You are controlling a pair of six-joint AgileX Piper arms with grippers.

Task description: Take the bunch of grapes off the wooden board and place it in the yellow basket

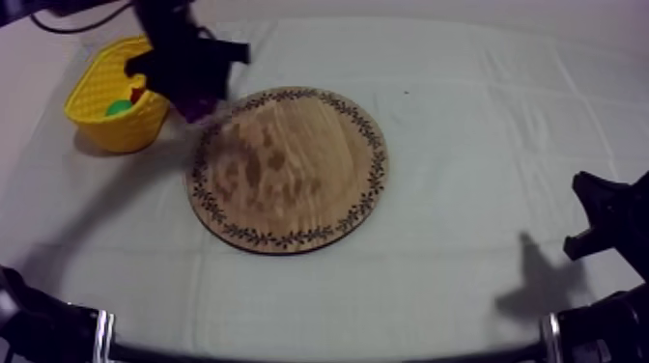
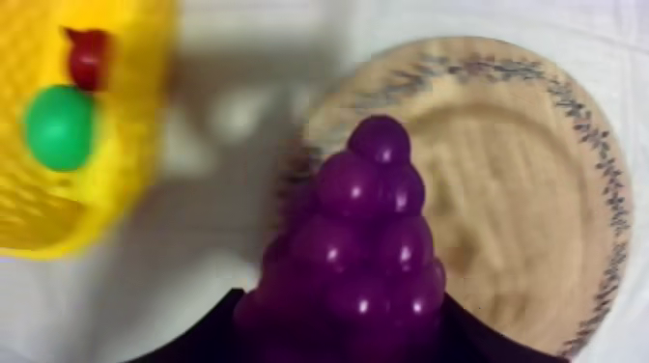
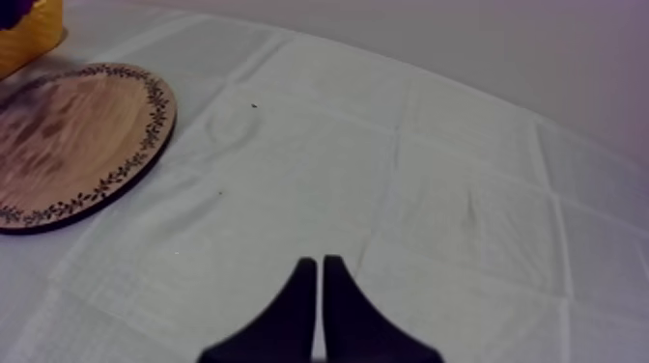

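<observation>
The purple bunch of grapes [image 2: 362, 241] hangs in the air with my left gripper [image 2: 348, 333] shut on it. From above, the grapes [image 1: 200, 100] and the left gripper [image 1: 191, 89] are over the upper left rim of the round wooden board [image 1: 290, 169], between it and the yellow basket [image 1: 89, 89]. The wrist view puts the basket [image 2: 48, 227] beside the grapes and the board [image 2: 522, 212] behind them. My right gripper [image 3: 319, 280] is shut on nothing and rests over bare cloth at the right side [image 1: 589, 217].
Inside the basket lie a green fruit [image 2: 60, 125] and a small red fruit [image 2: 87, 56]. The board's top is bare. Open cloth stretches between the board [image 3: 68, 145] and my right gripper.
</observation>
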